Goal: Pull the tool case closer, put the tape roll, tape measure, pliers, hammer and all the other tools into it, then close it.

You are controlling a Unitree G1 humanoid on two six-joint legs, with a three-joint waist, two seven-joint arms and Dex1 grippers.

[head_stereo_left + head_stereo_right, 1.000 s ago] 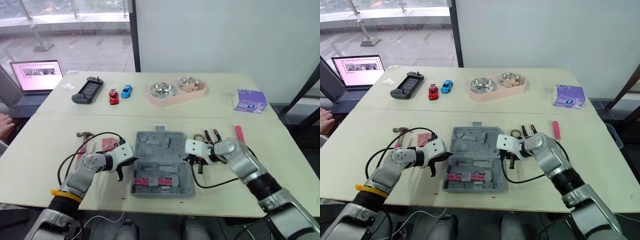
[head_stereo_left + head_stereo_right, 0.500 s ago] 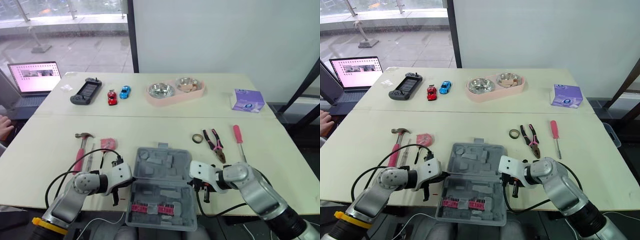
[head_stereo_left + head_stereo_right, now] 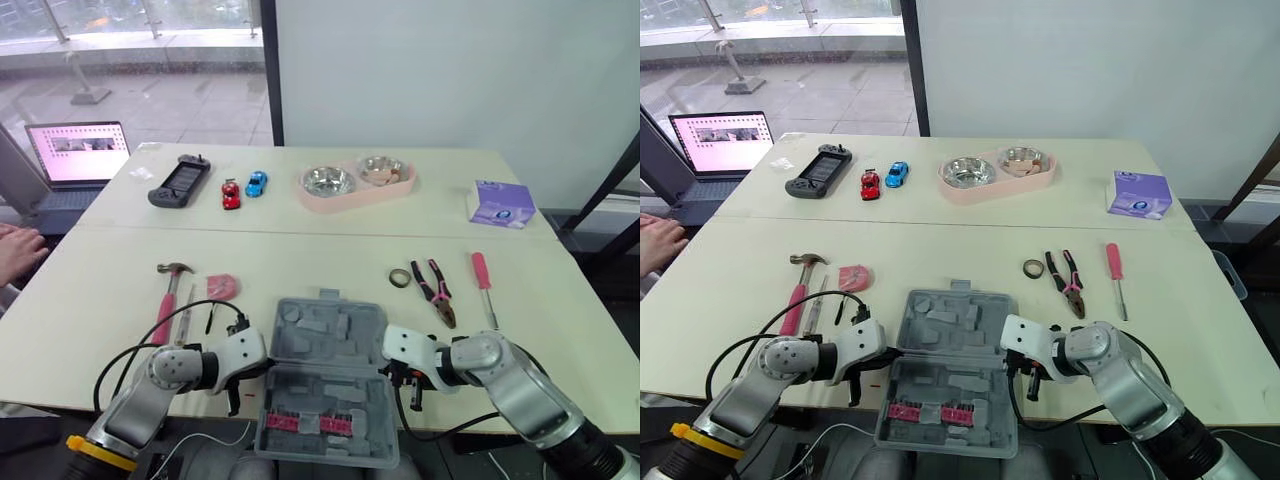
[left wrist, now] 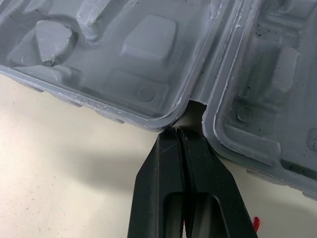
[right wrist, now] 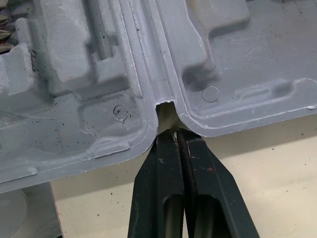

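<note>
Where opened flat at the near edge of the desk (image 3: 90, 330), shows the grey tool case (image 3: 325, 365) with its near half reaching past that edge and a pink-and-black strip of bits (image 3: 305, 423) seated in that half. Finds the left pincer (image 4: 177, 133) at the case's left side, fingers pressed fully together with nothing seen between them, tips touching the notch where the two halves hinge. Finds the right pincer (image 5: 176, 134) mirrored at the right side, likewise closed tight on nothing visible, tips at the matching hinge notch. Counts every loose tool out on the desk beyond the case. To the left: hammer (image 3: 167, 295) with pink handle and head at the far end; just beside it a thin metal tool (image 3: 187, 318), kind hard to tell; near that the pink tape measure (image 3: 222, 286). To the right: small dark tape roll (image 3: 399, 277), just beside it the pliers (image 3: 436, 292) with pink-and-black handles, then a screwdriver (image 3: 481, 280) with pink handle, apart from the pliers. Farther back across the desk: handheld game console (image 3: 178, 182), red toy car (image 3: 230, 195), blue toy car (image 3: 256, 183), pink double bowl stand (image 3: 355, 195), purple box (image 3: 500, 203). Off the desk's far left corner, an open laptop (image 3: 75, 155); lower on that side, a person's hand (image 3: 20, 250).
</note>
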